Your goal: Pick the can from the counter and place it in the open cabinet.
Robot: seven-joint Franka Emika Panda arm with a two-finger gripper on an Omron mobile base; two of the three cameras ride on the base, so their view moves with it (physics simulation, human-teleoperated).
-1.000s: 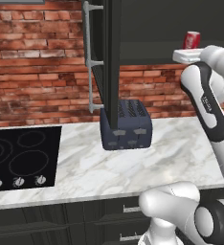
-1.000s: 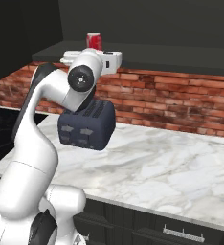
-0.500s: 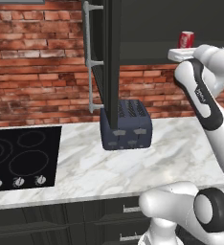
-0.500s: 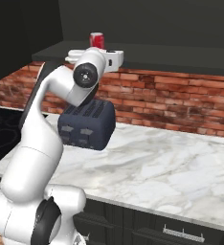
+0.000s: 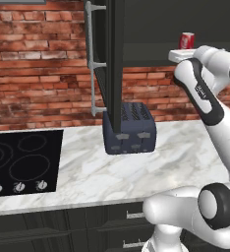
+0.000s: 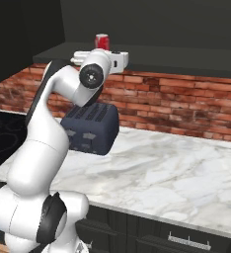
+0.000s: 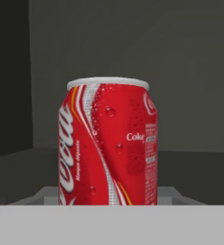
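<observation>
The red can (image 7: 109,143) stands upright between the fingers of my gripper (image 7: 107,197), which is shut on it. In the base views the can (image 5: 187,40) (image 6: 102,41) rises just above my white hand, at the front of the dark cabinet's (image 6: 186,29) inner shelf (image 6: 196,55). The cabinet's dark back wall and shelf floor show behind the can in the hand view. I cannot tell whether the can touches the shelf. The cabinet door (image 5: 116,64) hangs open edge-on, with its long grey bar handle (image 5: 91,59). The white marble counter (image 5: 136,172) (image 6: 176,173) lies below.
A dark blue toaster (image 5: 129,129) (image 6: 92,129) sits on the counter under the open door. A black cooktop (image 5: 18,162) with knobs lies at the left. A red brick wall (image 5: 38,74) backs the counter. Dark drawer fronts (image 6: 186,237) run under the slab.
My arm has reached a little further toward the cabinet, carrying the can slightly left in the left base view. The grip has stayed the same.
</observation>
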